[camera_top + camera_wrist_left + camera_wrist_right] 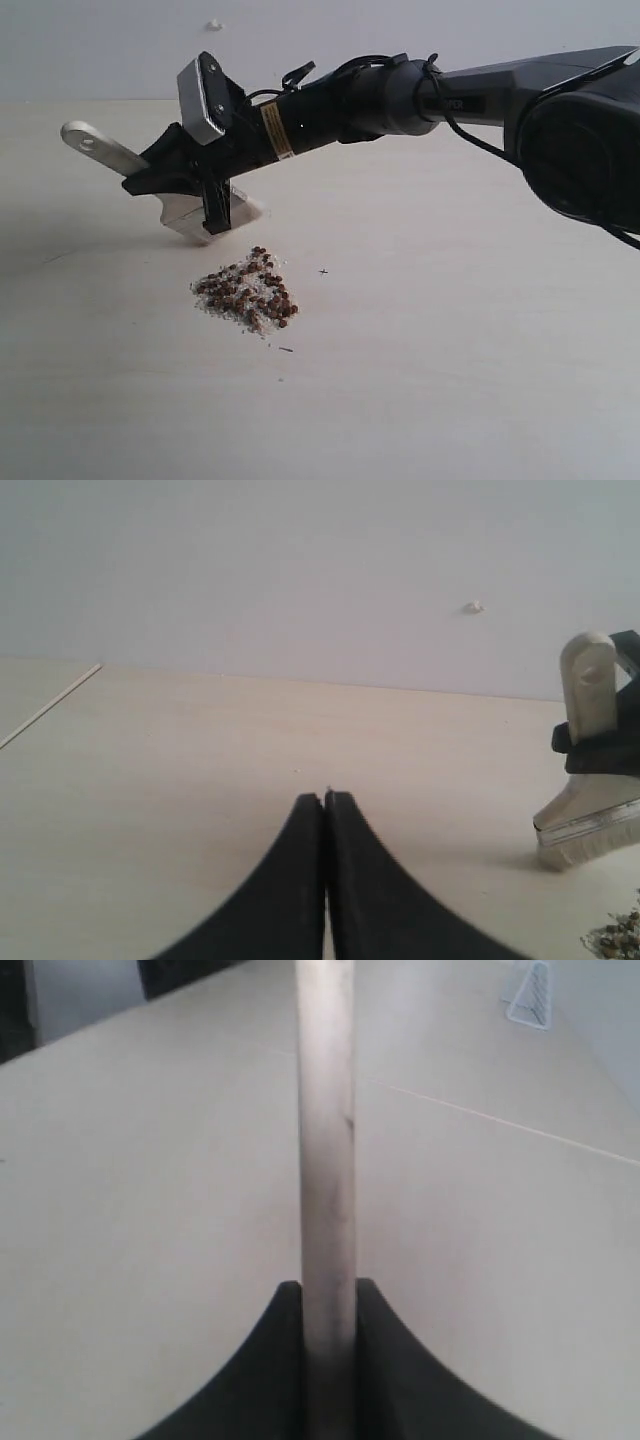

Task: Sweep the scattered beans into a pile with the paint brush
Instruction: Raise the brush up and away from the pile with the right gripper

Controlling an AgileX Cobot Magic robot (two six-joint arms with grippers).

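The pile (248,290) of reddish-brown beans mixed with white grains lies on the pale table; its edge shows in the left wrist view as the pile (618,935). My right gripper (175,180) is shut on the paint brush (100,150), reaching across to the left of the exterior view. The brush tilts, its bristles (240,215) hanging just behind the pile and apart from it. The pale handle (327,1140) runs between the black fingers (285,1360). The paint brush (590,770) also shows in the left wrist view, ferrule and bristles low. My left gripper (325,798) is shut on nothing.
A few stray specks (323,271) lie beside the pile on the table (450,350). A white wire rack (530,995) stands at a far table corner in the right wrist view. A table seam (50,708) runs at one side.
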